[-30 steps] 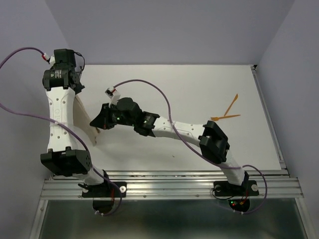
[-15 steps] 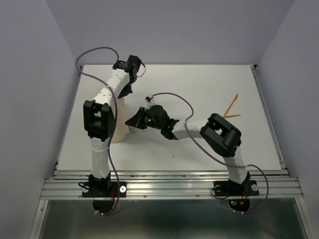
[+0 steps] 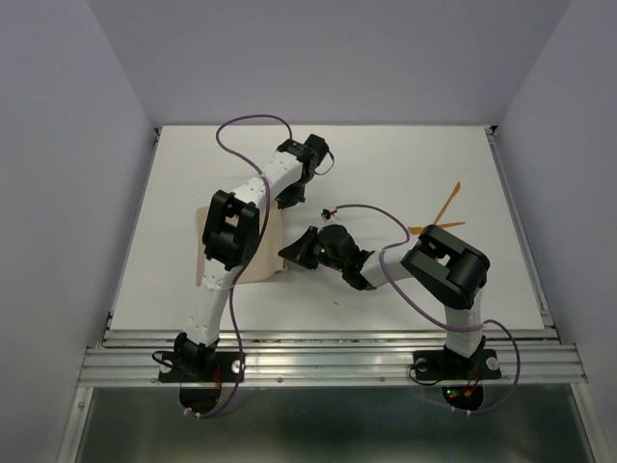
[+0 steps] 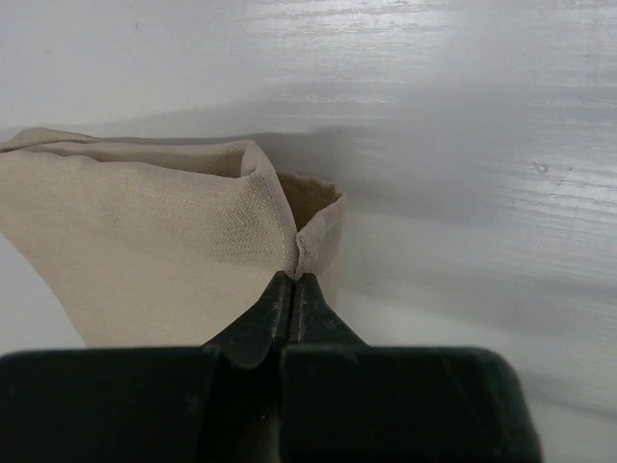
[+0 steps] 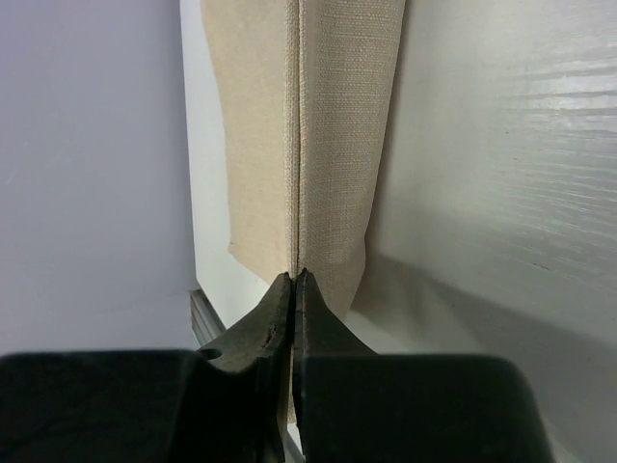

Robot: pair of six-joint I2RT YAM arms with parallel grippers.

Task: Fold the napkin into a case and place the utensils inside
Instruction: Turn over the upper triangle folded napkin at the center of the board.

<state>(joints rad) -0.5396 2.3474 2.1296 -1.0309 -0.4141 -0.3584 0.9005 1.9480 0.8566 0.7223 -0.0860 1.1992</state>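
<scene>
While the cloth is held off the surface, no case exists yet. The step in hand reads as the folding of the napkin, with both arms engaged.

Bare white tabletop (image 3: pixel 386 154): the work sits on its left-centre.

Plain tan-beige square cloth napkin (image 3: pixel 262 262): on the left half of the table, partly hidden under the left arm (image 3: pixel 231 236). One side is raised between the two grippers.

Jaws of the left gripper (image 4: pixel 292 280): pressed together, pinching a bunched corner of the napkin at their very tips. The cloth spreads away to the left, and a loose lip curls just right of the tips.

Jaws of the right gripper (image 5: pixel 294 276): likewise pressed together, nipping the hemmed edge. The cloth runs straight ahead of them as a doubled panel.

Two thin orange plastic utensils (image 3: pixel 439 217): on the right side of the table in a V, well apart from the napkin and both grippers, untouched.

Next move, judged: carry both pinched points across together and lay the edge flat and aligned before letting go. Uneven travel would skew the fold.
</scene>
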